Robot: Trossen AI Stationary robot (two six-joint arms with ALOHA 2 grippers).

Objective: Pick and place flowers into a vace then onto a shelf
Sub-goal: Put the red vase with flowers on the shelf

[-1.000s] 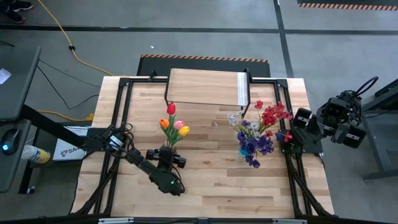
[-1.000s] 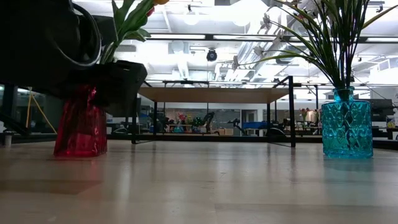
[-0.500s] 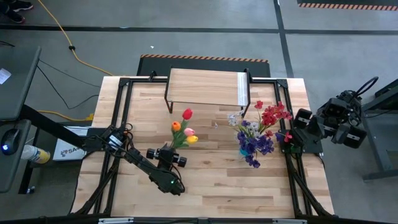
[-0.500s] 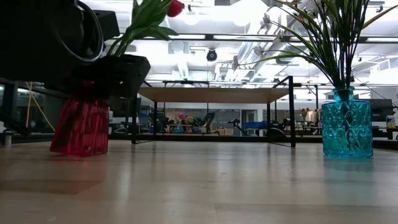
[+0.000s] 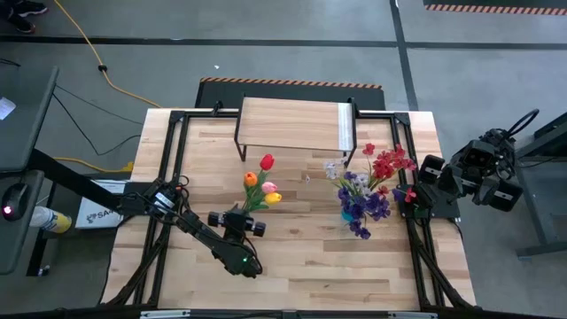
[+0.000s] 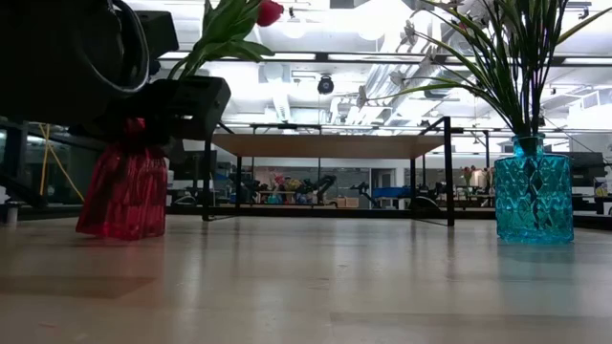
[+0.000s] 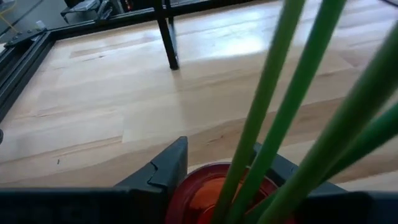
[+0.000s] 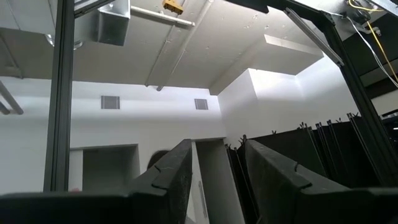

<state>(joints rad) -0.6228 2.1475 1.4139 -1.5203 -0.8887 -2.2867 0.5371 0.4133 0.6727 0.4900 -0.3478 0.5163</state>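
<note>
Left claw grips the red vase of tulips

High view: left claw (image 5: 237,221) at lower centre, closed on the red vase, tulips (image 5: 260,178) tilting toward the shelf (image 5: 292,124). Low view: red vase (image 6: 122,194) tipped at left; blue vase (image 6: 533,189) right. Right wrist view: right claw (image 8: 217,165) part-open, empty.

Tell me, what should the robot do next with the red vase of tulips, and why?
Probably lift it a little. The left gripper has its fingers on either side of the red vase, which leans on the table, and the tulips are already inside. The shelf beyond is bare.
</note>
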